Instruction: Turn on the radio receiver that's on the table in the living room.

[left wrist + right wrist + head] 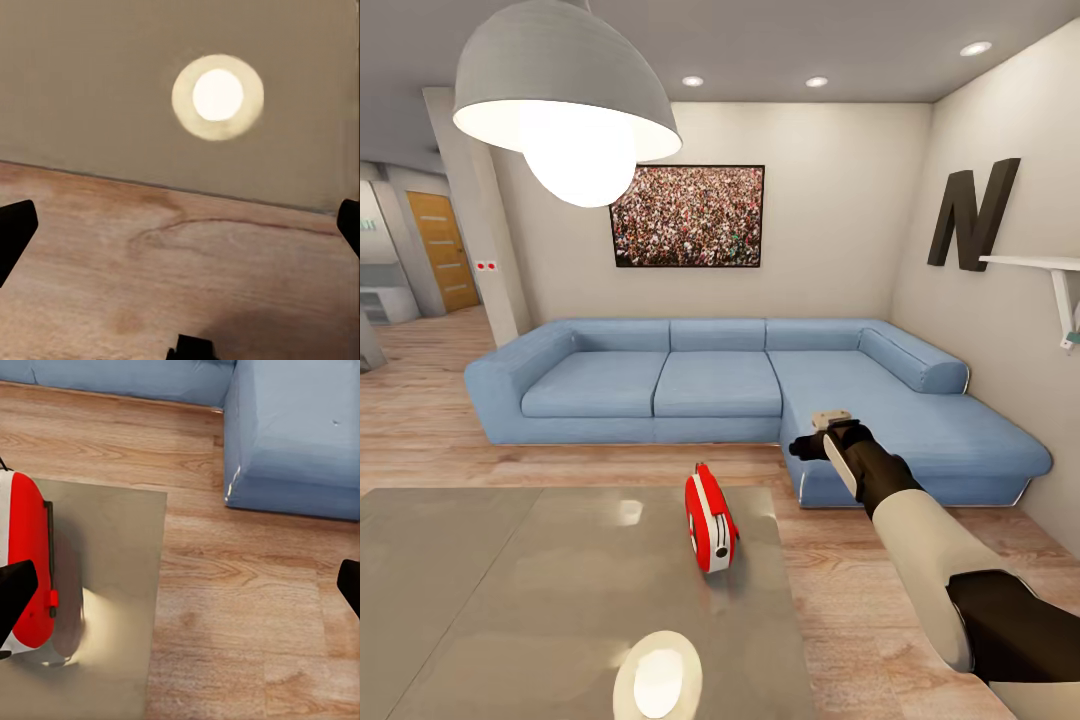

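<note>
Upright on the counter [510,600], the radio [710,523] stands near the far right corner of the glossy grey top. Right jaws [822,440] hover released over the wood floor [840,590], beyond the counter's edge and apart from the radio; through the right wrist camera the radio [30,562] sits beside one fingertip [13,592], not between the two. Left jaws [180,232] also spread wide, above the counter's edge.

Radio receiver [26,577] cut off by frame edge; dial unseen.
</note>
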Tool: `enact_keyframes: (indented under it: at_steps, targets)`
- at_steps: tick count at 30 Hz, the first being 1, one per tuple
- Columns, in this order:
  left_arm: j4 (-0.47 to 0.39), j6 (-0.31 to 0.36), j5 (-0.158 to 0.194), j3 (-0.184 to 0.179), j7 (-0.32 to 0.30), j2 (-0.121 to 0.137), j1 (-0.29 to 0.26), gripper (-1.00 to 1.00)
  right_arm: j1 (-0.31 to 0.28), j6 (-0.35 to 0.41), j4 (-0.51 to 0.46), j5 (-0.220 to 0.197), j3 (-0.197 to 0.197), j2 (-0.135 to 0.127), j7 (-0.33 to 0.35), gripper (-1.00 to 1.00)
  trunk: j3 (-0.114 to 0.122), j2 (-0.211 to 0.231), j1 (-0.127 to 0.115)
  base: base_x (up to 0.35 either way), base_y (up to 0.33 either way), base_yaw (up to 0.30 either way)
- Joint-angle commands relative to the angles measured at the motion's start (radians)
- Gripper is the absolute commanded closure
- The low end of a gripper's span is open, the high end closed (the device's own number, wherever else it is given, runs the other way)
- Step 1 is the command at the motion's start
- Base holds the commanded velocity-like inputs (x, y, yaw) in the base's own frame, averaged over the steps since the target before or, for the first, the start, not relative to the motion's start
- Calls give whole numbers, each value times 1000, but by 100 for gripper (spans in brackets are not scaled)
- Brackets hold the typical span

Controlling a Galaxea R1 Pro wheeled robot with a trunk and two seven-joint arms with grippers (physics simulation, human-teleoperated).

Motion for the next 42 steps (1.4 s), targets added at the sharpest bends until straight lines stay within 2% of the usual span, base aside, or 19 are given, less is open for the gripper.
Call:
enact_keyframes:
  at_steps: [1, 8, 25, 30, 31, 32, 33, 35, 36, 37, 38, 42]
  targets:
    - [10, 0, 1, 1, 0, -12, 0, -100, 0, 0, 0, 0, 0, 0, 0, -100, 0, 0, 0, 0, 0, 0]
    - [27, 0, 1, 1, 0, -66, 5, -100, 0, 0, -1, 2, 0, -1, 0, -100, 0, 0, 0, 0, 0, 0]
    - [28, 0, 1, 1, 0, -71, 5, -100, 0, -34, -1, 2, -1, -3, -2, -100, 0, 0, 0, 0, 0, 0]
    - [28, 0, 1, 1, 0, -71, 5, -100, -1, -35, 11, -6, -6, -20, -2, -100, 0, 0, 0, 0, 0, 0]
    - [28, 0, 1, 1, 0, -71, 5, -100, -14, -38, 48, -6, -7, -21, -2, -100, 0, 0, 0, 0, 0, 0]
    - [28, 0, 1, 1, 0, -71, 5, -100, -50, -71, 138, -2, -7, -22, -2, -100, 0, 0, 0, 0, 0, 0]
    - [28, 0, 1, 1, 0, -71, 5, -100, -63, -90, 172, -1, -7, -22, -2, -100, 0, 0, 0, 0, 0, 0]
    - [28, 0, 1, 1, 0, -71, 5, -100, -145, -280, 390, 1, -8, -23, -2, -100, 0, 0, 0, 0, 0, 0]
    - [28, 0, 1, 1, 0, -71, 5, -100, -171, -339, 460, 1, -8, -23, -3, -100, 0, 0, 0, 0, 0, 0]
    - [28, 0, 1, 1, 0, -71, 5, -100, -184, -363, 491, 1, -8, -23, -3, -100, 0, 0, 0, 0, 0, 0]
    - [28, 0, 1, 1, 0, -71, 5, -100, -217, -412, 562, -1, -7, -23, -3, -100, 0, 0, 0, 0, 0, 0]
    - [28, 0, 1, 1, 0, -71, 5, -100, -256, -458, 632, -8, -3, -23, -1, -100, 0, 0, 0, 0, 0, 0]
